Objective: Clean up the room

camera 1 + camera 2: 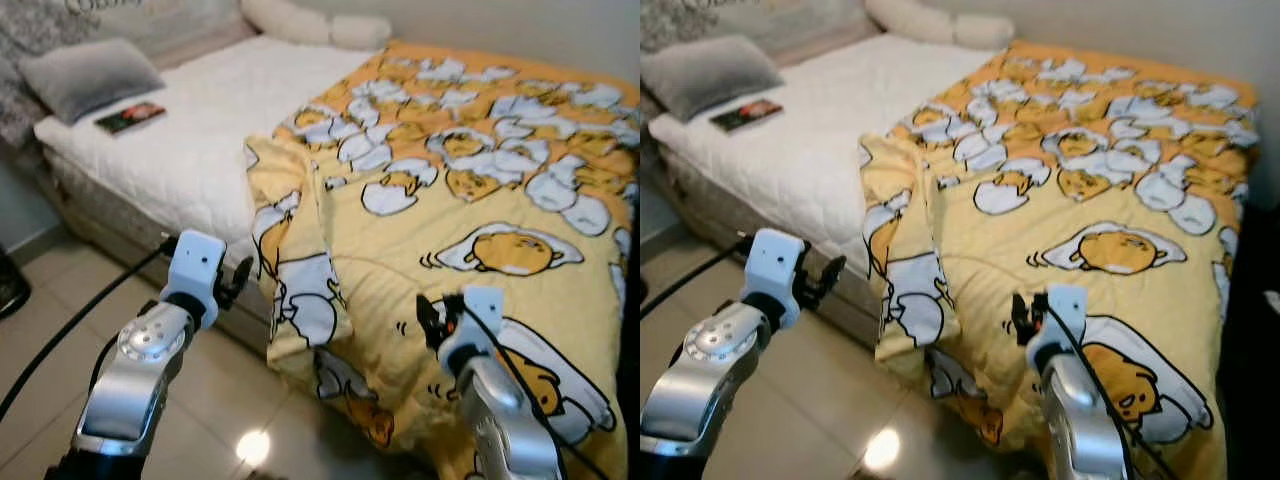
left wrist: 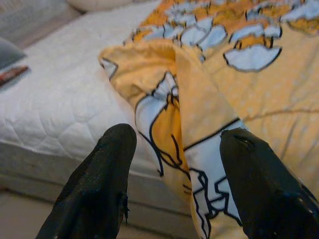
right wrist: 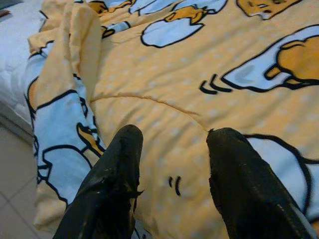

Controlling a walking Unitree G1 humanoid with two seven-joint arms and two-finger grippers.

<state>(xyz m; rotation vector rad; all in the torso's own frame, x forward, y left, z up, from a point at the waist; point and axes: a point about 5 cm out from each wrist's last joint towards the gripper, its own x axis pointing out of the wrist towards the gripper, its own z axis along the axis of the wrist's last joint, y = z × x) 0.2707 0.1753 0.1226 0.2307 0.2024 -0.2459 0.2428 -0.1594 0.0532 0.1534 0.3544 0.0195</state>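
A yellow blanket [image 1: 480, 200] printed with egg cartoons covers the right part of the bed. Its left edge is bunched into a fold [image 1: 300, 240] that hangs over the bed's side toward the floor. My left gripper [image 1: 235, 280] is open beside the bed's side, just left of that hanging fold [image 2: 194, 149] and apart from it. Over the blanket's front part [image 3: 164, 89] my right gripper [image 1: 432, 320] is also open, with nothing between its fingers.
The left part of the white mattress [image 1: 190, 140] lies bare. A grey pillow [image 1: 90, 75] and a book [image 1: 130, 117] lie at its far left, white pillows [image 1: 310, 22] by the wall. Beige tiled floor [image 1: 60, 300] runs along the bed.
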